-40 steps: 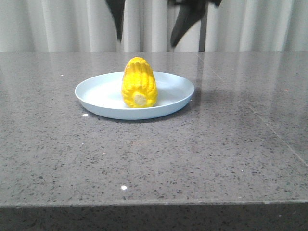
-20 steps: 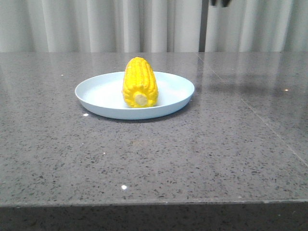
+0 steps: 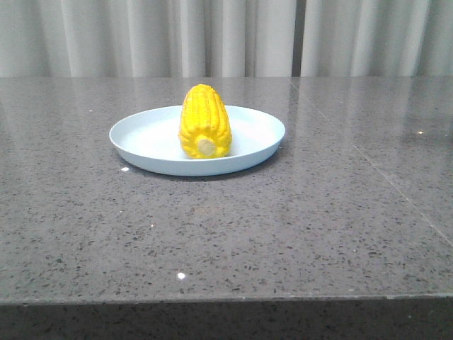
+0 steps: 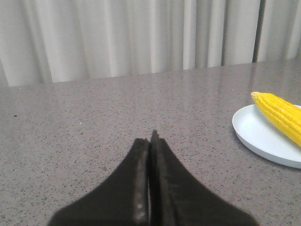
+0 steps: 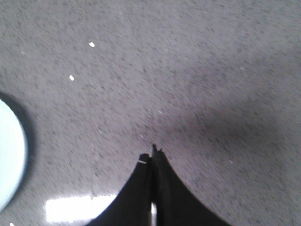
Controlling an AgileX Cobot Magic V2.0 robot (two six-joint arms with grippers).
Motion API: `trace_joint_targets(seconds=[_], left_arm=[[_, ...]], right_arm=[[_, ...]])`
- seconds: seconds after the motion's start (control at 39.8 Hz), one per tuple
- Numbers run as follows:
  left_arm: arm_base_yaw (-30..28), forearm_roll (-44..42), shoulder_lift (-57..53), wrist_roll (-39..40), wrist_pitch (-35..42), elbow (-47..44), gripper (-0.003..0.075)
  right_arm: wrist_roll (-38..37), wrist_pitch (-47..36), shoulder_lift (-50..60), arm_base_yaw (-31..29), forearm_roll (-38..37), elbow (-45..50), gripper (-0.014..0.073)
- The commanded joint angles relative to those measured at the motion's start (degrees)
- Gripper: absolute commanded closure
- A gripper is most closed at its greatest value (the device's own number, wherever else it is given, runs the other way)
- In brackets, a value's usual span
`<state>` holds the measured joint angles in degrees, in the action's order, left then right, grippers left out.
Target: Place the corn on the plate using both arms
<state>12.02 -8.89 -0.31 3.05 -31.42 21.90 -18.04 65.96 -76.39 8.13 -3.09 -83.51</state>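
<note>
Your left pincer [image 4: 150, 141] has its two black fingers pressed flat together, tips meeting with nothing between them, and it hangs over bare table [image 4: 84, 122] with the plate off to one side of it. Your right pincer [image 5: 153, 153] is pressed together as well, tips touching and holding nothing, and it looks down on speckled table surface with only a sliver of the plate's edge [image 5: 11, 155] in its view. Neither pincer appears in the front view.

You can see the corn [image 3: 205, 122] lying on the plate [image 3: 141, 138], roughly at the plate's middle. It lies lengthwise from near to far: the pale round stub end faces the near side and the tapered tip points toward the far side. From the left wrist camera you see the corn [image 4: 281, 115] stretched across the plate [image 4: 256, 134], its pointed tip just above the rim. Nothing else touches the corn.

Your plate is round, shallow and pale blue, and it sits flat on the table [image 3: 283, 227], a little left of centre in the front view and toward the far half of the surface. It casts a thin dark shadow along its near edge.

Your table is grey speckled stone with a glossy finish, showing a few small bright glints. Behind its far edge hangs a pale pleated curtain [image 3: 127, 35] across the whole width.
</note>
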Motion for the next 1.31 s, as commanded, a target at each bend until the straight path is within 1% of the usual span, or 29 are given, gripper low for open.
trace_joint_targets(seconds=[0.0,0.08,0.28,0.4,0.5,0.6,0.73,0.83,1.28], left_arm=[[-0.03,0.27,-0.75,0.17,4.33,1.44,0.0741],[-0.03,0.27,-0.75,0.17,4.33,1.44,0.0741],[-0.03,0.27,-0.75,0.17,4.33,1.44,0.0741],[-0.03,0.27,-0.75,0.17,4.33,1.44,0.0741],[-0.03,0.27,-0.75,0.17,4.33,1.44,0.0741],[-0.03,0.27,-0.75,0.17,4.33,1.44,0.0741],[-0.03,0.27,-0.75,0.17,4.33,1.44,0.0741],[-0.03,0.27,-0.75,0.17,4.33,1.44,0.0741],[-0.03,0.27,-0.75,0.17,4.33,1.44,0.0741]], right_arm=[[1.92,-6.41,8.36,-0.47,-0.05,6.19,0.0657],[1.97,-10.58,13.28,-0.47,-0.05,14.23,0.0657],[5.38,-26.75,30.22,-0.47,-3.01,35.73,0.0657],[5.38,-32.15,40.96,-0.47,-4.58,45.35,0.0657],[5.38,-36.22,49.73,-0.47,-4.71,51.63,0.0657],[5.38,-39.57,56.29,-0.47,-4.71,56.83,0.0657],[5.38,-41.81,63.78,-0.47,-4.71,60.47,0.0657],[5.38,-43.17,66.88,-0.47,-4.71,61.31,0.0657],[5.38,-43.28,67.47,-0.47,-4.71,61.31,0.0657]])
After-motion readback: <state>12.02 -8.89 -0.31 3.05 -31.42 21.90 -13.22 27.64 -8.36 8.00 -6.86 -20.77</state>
